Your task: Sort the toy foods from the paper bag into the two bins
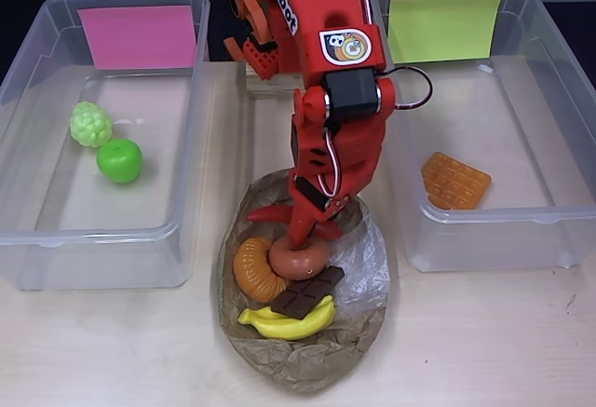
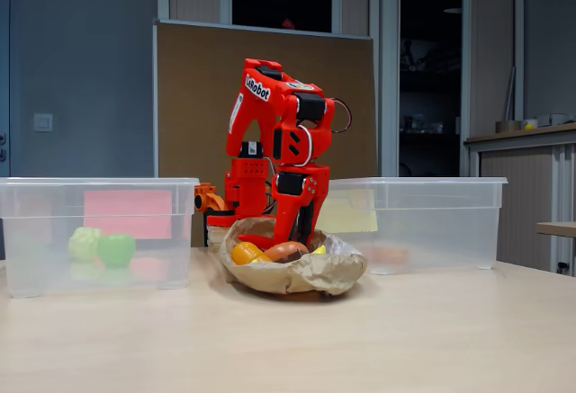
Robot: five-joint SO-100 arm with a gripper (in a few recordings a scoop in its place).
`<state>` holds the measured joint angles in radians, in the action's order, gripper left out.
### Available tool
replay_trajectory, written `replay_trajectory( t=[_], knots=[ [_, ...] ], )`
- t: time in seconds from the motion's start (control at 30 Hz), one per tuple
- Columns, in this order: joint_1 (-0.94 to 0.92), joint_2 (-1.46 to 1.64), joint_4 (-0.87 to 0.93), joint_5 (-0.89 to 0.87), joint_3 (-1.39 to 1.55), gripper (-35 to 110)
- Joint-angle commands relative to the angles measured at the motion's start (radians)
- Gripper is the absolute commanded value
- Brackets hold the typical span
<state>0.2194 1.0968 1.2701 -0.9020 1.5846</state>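
A light wooden table [image 1: 484, 351] holds two clear plastic bins with a crumpled brown paper bag [image 1: 303, 360] between them, seen from above and from a low camera at the table's front. In the overhead view the left bin [image 1: 28, 100] has a pink label [image 1: 138, 36] at its far end and holds a bunch of green grapes [image 1: 90, 124] touching a green apple [image 1: 119, 160]. The right bin [image 1: 559, 100] has a yellow-green label [image 1: 442, 28] and holds one orange waffle [image 1: 454, 181] near its front wall. The bag lies open and holds an orange croissant [image 1: 255, 268], a brown donut [image 1: 300, 258], a dark chocolate bar [image 1: 308, 293] resting across a yellow banana [image 1: 289, 321], and a red chili [image 1: 272, 211] poking out beside the arm. The red robot arm [image 1: 331, 72] reaches down from the far side into the bag, its gripper [image 1: 305, 237] down at the donut; its own body hides the fingertips, so I cannot tell whether they are spread or pinching anything. The low front view shows the arm arched over the bag, and the croissant [image 2: 245, 252], the donut [image 2: 286, 251] and a sliver of banana above the bag's rim. There the grapes [image 2: 85, 244] and apple [image 2: 115, 249] look blurred through the bin wall, and the waffle is a faint orange smudge.
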Motion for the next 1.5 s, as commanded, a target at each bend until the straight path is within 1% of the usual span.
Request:
replay_trajectory(
  t=[0.0,0.13,0.23,0.53,0.7,0.8,0.87,0.97,1.13,1.47],
  knots=[
    [0.003,-0.02,0.015,0.002,-0.02,24],
    [-0.012,-0.046,0.04,-0.014,-0.017,24],
    [-0.032,-0.048,0.101,-0.04,0.003,24],
    [-0.052,-0.026,0.206,-0.091,0.049,28],
    [-0.061,-0.06,0.164,-0.092,0.054,28],
    [-0.061,-0.092,0.132,-0.094,0.037,24],
    [-0.061,-0.104,0.129,-0.095,0.018,18],
    [-0.061,-0.118,0.13,-0.097,-0.006,5],
    [-0.058,-0.124,0.173,-0.107,-0.061,3],
    [-0.052,-0.081,0.351,-0.129,-0.196,0]
  ],
)
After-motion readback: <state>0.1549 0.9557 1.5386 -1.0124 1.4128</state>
